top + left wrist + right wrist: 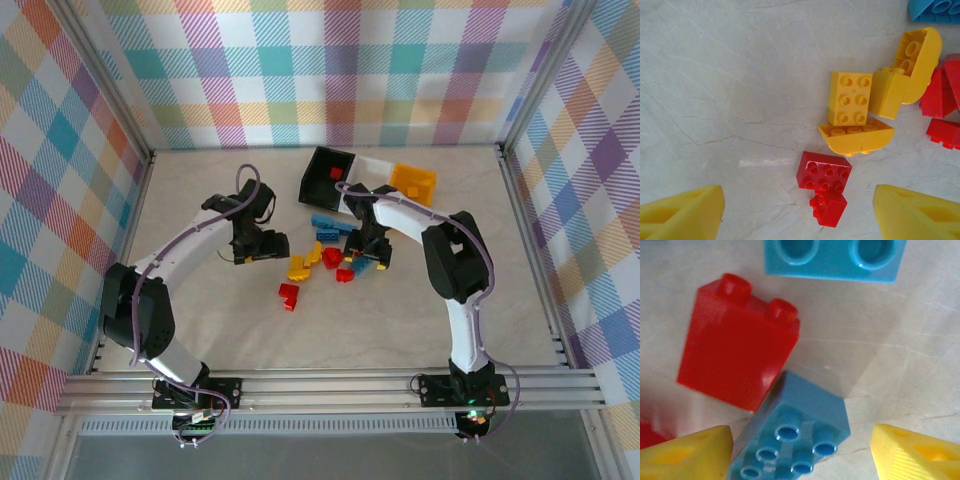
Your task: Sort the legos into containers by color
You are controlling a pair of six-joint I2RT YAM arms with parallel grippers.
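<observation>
Picking is the step in hand, and the sorting is only beginning: one red brick (335, 173) is lying in the black bin (318, 188), while most of the legos are lying loose on the table (200, 190) in front of the three bins.

Your right gripper (802, 442) is sitting low over the pile with its jaws apart. A blue two-by-three brick (795, 432) is lying studs-up between its yellow fingers (685, 452), close against one and apart from the other. A tall red brick (737, 360) is lying on its side, touching the blue one's far corner.

Your left gripper (797, 200) is hovering with its jaws apart too, clamped on nothing. Two small red bricks (824, 175) are lying between its fingers, nearer one of them, with a yellow two-by-three brick (850, 97) and curved yellow pieces just beyond.

The next move, as I am judging it, is calling for you to centre the right jaws on the blue brick and close without catching the red neighbour. You are then carrying it to the bin meant for blue, probably the white bin (375, 168), since the yellow-orange bin (420, 178) is likely taking yellow
</observation>
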